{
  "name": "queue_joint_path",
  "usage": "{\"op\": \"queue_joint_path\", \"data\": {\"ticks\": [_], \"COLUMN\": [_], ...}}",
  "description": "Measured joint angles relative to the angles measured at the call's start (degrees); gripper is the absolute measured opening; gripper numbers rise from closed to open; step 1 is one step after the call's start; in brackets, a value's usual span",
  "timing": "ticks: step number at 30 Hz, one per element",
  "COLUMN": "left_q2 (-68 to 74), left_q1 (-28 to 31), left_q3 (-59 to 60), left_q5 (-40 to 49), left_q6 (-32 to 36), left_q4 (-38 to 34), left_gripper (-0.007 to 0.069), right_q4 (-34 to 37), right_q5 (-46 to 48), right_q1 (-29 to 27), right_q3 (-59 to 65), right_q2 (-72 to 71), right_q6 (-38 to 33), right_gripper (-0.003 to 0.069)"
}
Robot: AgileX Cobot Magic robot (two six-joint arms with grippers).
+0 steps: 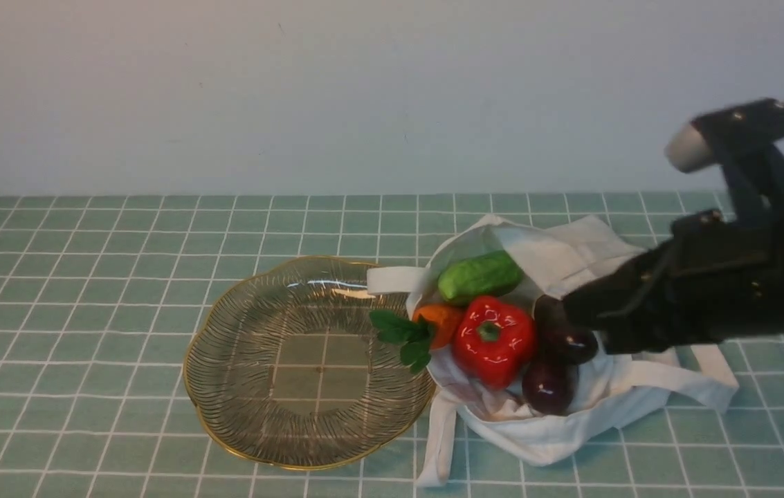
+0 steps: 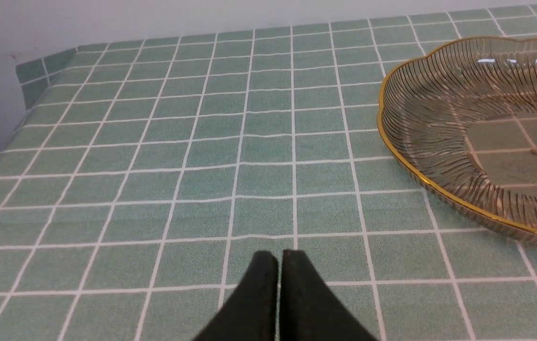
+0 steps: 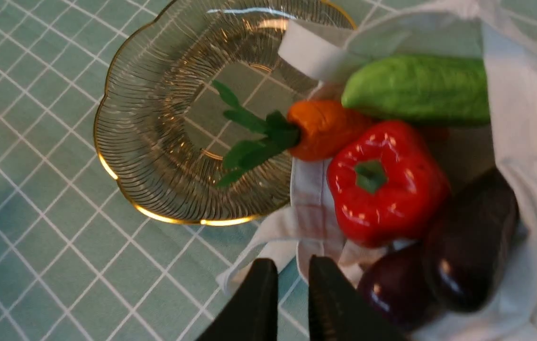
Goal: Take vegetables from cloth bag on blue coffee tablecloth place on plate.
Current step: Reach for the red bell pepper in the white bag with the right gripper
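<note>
Vegetables point(image 1: 502, 325), glossy toy produce, heaped in the open mouth of a floppy, wrinkled white cloth bag point(image 1: 575, 252). Bag lying just beside a large clear glass plate with a scalloped gold rim point(image 1: 225, 387), on the plate's right. Both resting on a pale teal tablecloth ruled with thin white squares point(image 1: 87, 311).

Nearest the plate, an orange carrot point(image 1: 441, 321), its green leaves overhanging the gold rim. Just behind the carrot, toward the wall, a green cucumber point(image 1: 480, 276) lying crosswise, one end tucked under the bag's upper layer. On the carrot's far side from the plate, a red bell pepper point(image 1: 493, 340), green stem showing. Farthest from the plate, two dark purple eggplants point(image 1: 548, 386), touching each other and pressed against the pepper. One flat white strap point(image 1: 392, 279) draped onto the plate's rim.

Right gripper point(image 3: 291, 265), black, reaching in over the side of the bag away from the plate. Fingers drawn almost together, only a narrow slot between them, gripping nothing. In the front view, tip overlapping the upper eggplant point(image 1: 575, 344). In the right wrist view, fingertips over the bag's hem, next to the lower eggplant, with the pepper just beyond. No contact with either eggplant.

Left gripper point(image 2: 278, 253), fingers pressed together and empty, over bare tablecloth on the plate's opposite side from the bag, well apart from the vegetables.
</note>
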Motion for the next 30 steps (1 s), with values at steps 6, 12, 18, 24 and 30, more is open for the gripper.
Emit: {"op": "queue_joint_path", "data": {"ticks": [6,12,18,24,30], "left_q2": [0.0,0.0,0.0,0.0,0.0], "left_q1": [0.0,0.0,0.0,0.0,0.0], "left_q3": [0.0,0.0,0.0,0.0,0.0], "left_q5": [0.0,0.0,0.0,0.0,0.0], "left_q6": [0.0,0.0,0.0,0.0,0.0], "left_q4": [0.0,0.0,0.0,0.0,0.0], "left_gripper": [-0.0005,-0.0005,-0.0005,-0.0005,-0.0005], "right_q4": [-13.4,-18.9,-23.3,-28.1,-31.4], "right_q5": [-0.3,2.3,5.8,6.5,6.7], "right_q1": [6.1,7.2,7.2,7.2,7.2], "right_q3": [-7.3,-14.0,-19.6,-20.9,-21.2], "right_q2": [10.7,20.2,27.7,32.7,36.4], "right_q6": [5.8,9.8,13.1,17.2,18.6], "right_gripper": [0.0313,0.0592,0.0687,0.0690,0.0692]}}
